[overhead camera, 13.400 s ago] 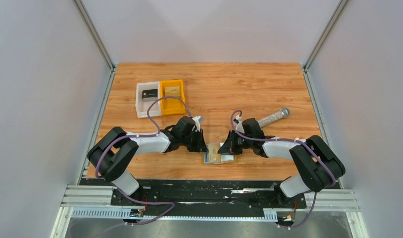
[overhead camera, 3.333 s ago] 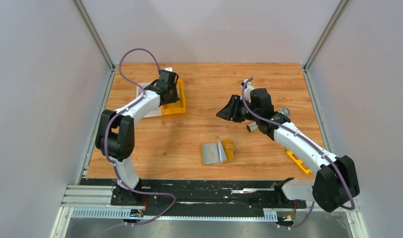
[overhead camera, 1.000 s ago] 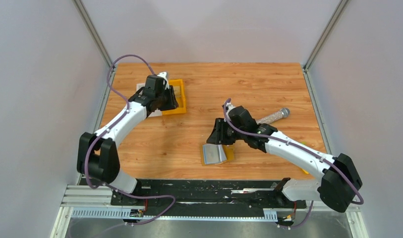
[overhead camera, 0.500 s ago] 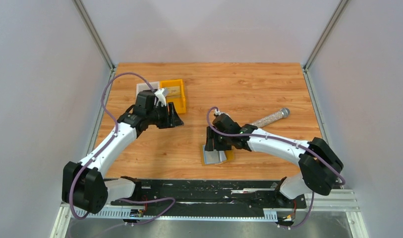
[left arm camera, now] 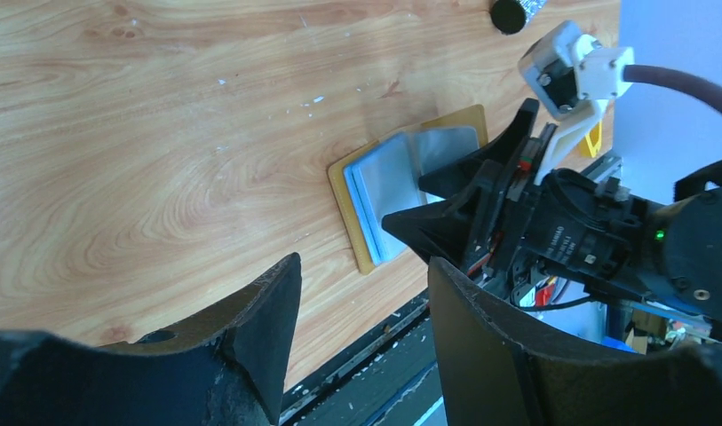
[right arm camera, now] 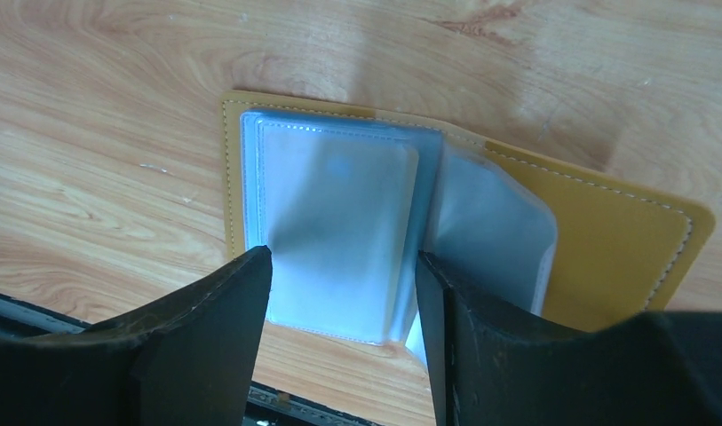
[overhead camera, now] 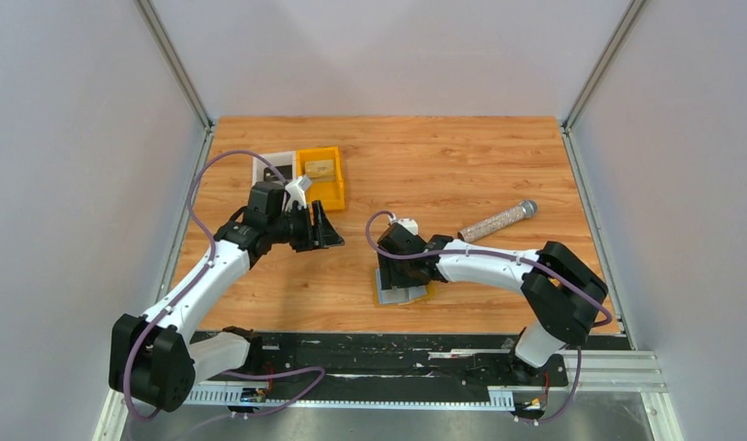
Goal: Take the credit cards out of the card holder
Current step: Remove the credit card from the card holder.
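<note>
The card holder [overhead camera: 413, 293] lies open near the table's front edge, tan covers down and light-blue clear sleeves [right arm camera: 335, 222] up, one sleeve leaf standing partly raised. No card shows in the sleeves I can see. My right gripper [right arm camera: 344, 266] hangs open just above the left sleeve with nothing between its fingers; in the top view the right gripper [overhead camera: 395, 276] covers the holder's far part. My left gripper [overhead camera: 327, 233] is open and empty in the air left of the holder, pointing toward it. A dark card [overhead camera: 277, 172] lies in the white bin and a gold card [overhead camera: 320, 168] in the orange bin.
The white bin [overhead camera: 259, 175] and the orange bin [overhead camera: 334, 184] stand side by side at the back left. A glittery tube with a dark cap [overhead camera: 498, 219] lies right of centre. The black rail [left arm camera: 401, 355] runs along the table's front edge close to the holder.
My left arm swung away from the bins toward the middle. The right gripper came down and left onto the card holder. Both sets of jaws opened wider.
</note>
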Robot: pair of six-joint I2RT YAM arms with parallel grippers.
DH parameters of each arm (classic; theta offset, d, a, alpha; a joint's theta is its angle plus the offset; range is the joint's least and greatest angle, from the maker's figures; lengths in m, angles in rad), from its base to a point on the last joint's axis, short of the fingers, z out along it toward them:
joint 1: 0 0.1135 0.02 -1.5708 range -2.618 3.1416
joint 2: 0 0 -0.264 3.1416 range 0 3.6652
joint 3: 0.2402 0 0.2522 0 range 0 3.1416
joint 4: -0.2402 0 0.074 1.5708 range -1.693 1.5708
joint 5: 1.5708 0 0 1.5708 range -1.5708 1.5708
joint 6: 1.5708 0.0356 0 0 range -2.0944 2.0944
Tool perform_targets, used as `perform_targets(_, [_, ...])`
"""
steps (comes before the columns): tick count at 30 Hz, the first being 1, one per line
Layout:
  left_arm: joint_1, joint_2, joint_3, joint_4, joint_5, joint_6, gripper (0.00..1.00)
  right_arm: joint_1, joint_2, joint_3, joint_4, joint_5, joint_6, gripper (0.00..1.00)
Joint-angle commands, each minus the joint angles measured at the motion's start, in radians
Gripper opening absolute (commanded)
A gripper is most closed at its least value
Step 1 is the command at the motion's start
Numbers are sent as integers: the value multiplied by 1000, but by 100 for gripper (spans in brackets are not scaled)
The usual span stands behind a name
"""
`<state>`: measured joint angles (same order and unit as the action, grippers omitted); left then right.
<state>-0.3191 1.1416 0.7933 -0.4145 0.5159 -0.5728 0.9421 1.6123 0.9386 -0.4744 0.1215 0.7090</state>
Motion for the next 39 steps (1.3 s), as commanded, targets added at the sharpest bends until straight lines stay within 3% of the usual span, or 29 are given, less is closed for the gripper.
perform_targets(1, [3,-29,-3,35,26,-12,63,23,36,43,5,54,17,62])
perform_targets(29, [2,57,-74,71,3,18,63,51,119,80,-20,111,35,64])
perform_targets(39, [-8,73,-105,105,2,-6,59,54,107,85,-18,96,54,51])
